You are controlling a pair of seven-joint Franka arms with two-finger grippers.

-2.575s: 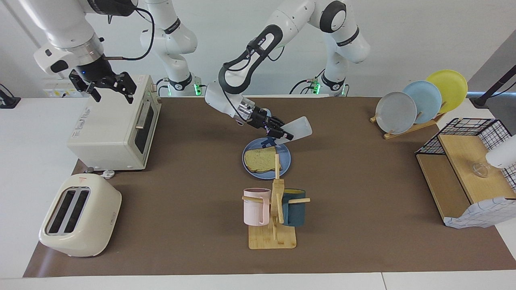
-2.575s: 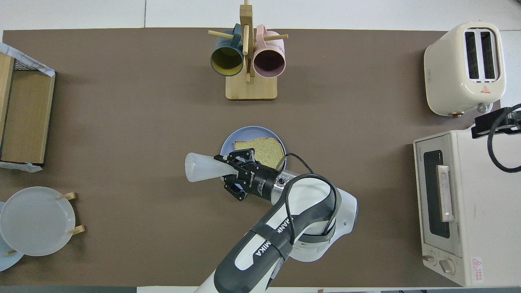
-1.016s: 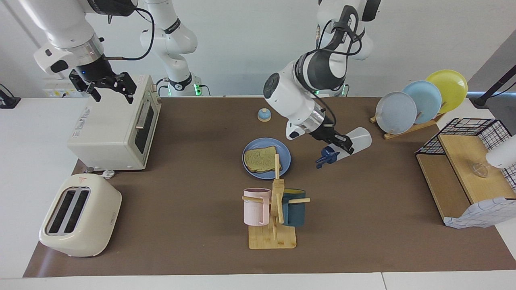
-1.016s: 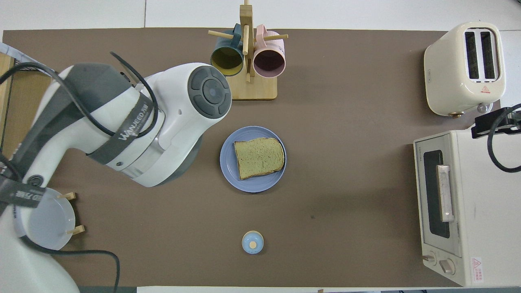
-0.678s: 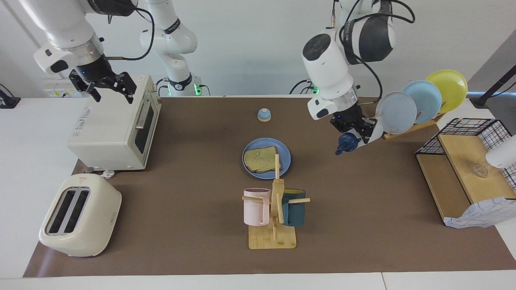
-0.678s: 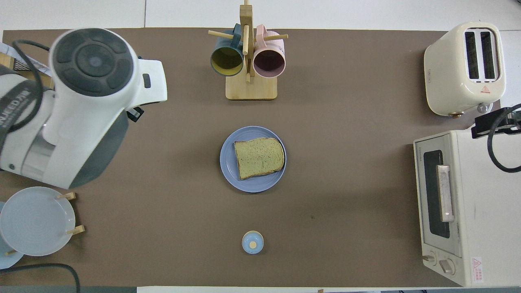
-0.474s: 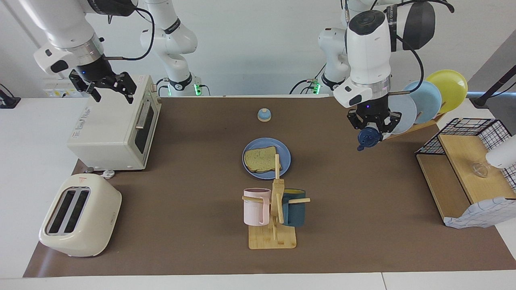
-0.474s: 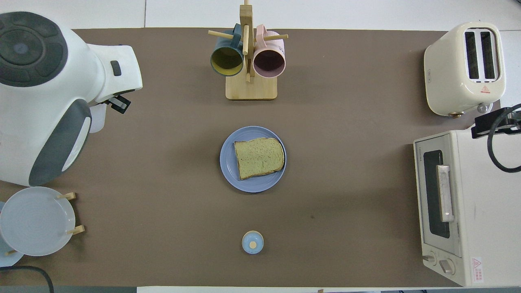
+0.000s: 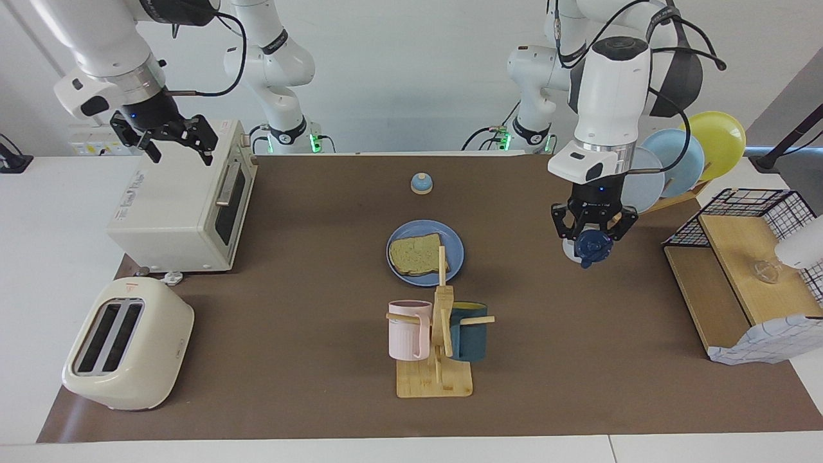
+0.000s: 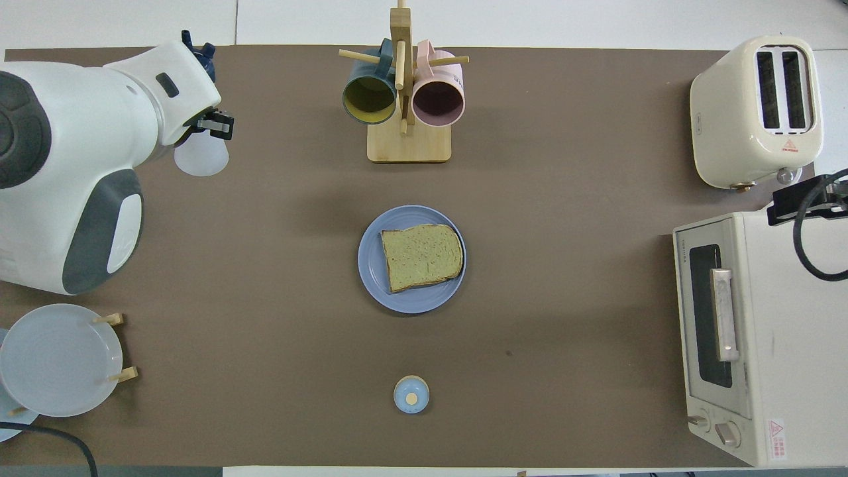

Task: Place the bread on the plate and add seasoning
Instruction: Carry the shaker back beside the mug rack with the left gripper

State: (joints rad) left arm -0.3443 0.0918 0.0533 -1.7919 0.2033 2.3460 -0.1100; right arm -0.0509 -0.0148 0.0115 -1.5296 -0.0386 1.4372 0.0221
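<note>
Nearby — mug rack, plate rack — perhaps clear.

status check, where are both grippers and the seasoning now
Left gripper shut on seasoning bottle, over bare mat toward the left arm's end. Right gripper waits over toaster oven. Bread on plate.
</note>
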